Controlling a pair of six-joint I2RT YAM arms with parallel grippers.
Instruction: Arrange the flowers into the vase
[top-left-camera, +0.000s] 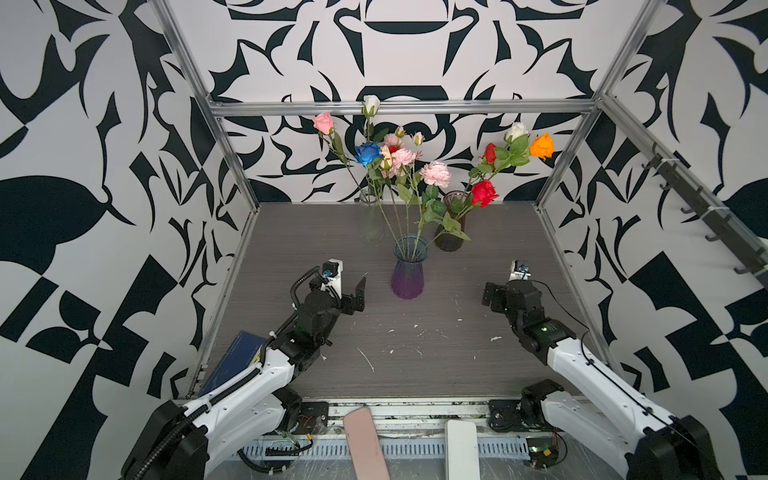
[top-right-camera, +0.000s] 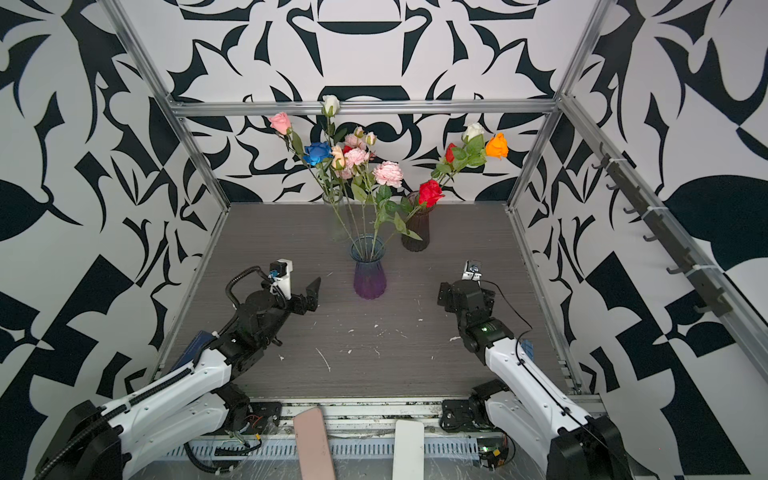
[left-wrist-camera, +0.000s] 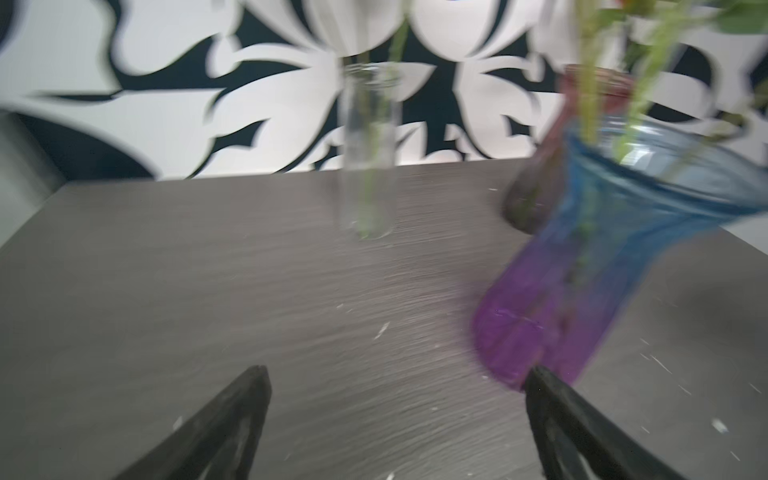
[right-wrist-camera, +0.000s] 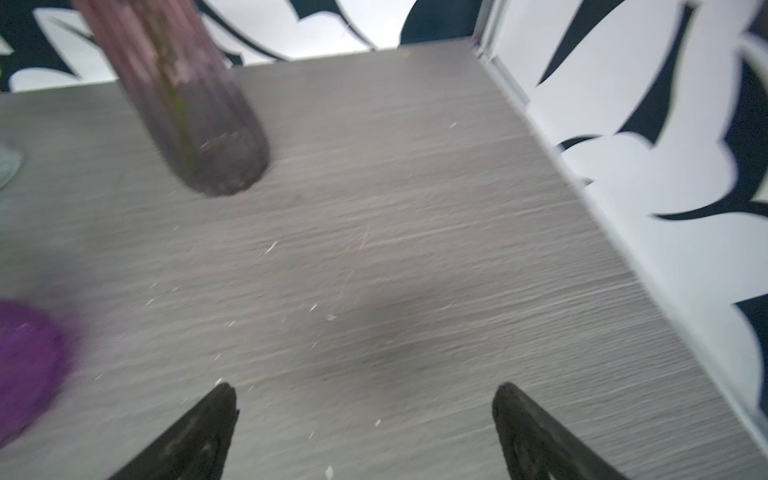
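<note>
The flowers stand in three vases on the grey table (top-left-camera: 316, 353). A blue-to-purple vase (top-left-camera: 408, 270) (left-wrist-camera: 615, 257) at the middle holds a blue rose (top-left-camera: 368, 153) and pink ruffled blooms (top-left-camera: 435, 173). Behind it, a clear glass vase (top-left-camera: 371, 216) (left-wrist-camera: 368, 153) holds pink (top-left-camera: 324, 122) and white (top-left-camera: 371, 104) roses. A dark ribbed vase (top-left-camera: 451, 232) (right-wrist-camera: 187, 104) holds red (top-left-camera: 484, 193), white and orange (top-left-camera: 542, 145) roses. My left gripper (top-left-camera: 359, 291) (left-wrist-camera: 398, 374) is open and empty, left of the purple vase. My right gripper (top-left-camera: 492, 293) (right-wrist-camera: 365, 388) is open and empty, to its right.
Small white scraps (top-left-camera: 415, 332) lie scattered on the table. A blue book (top-left-camera: 237, 357) leans at the front left beside the left arm. A pink flat piece (top-left-camera: 365, 444) and a white one (top-left-camera: 461, 449) lie beyond the front rail. Metal frame posts (top-left-camera: 232, 158) border the table.
</note>
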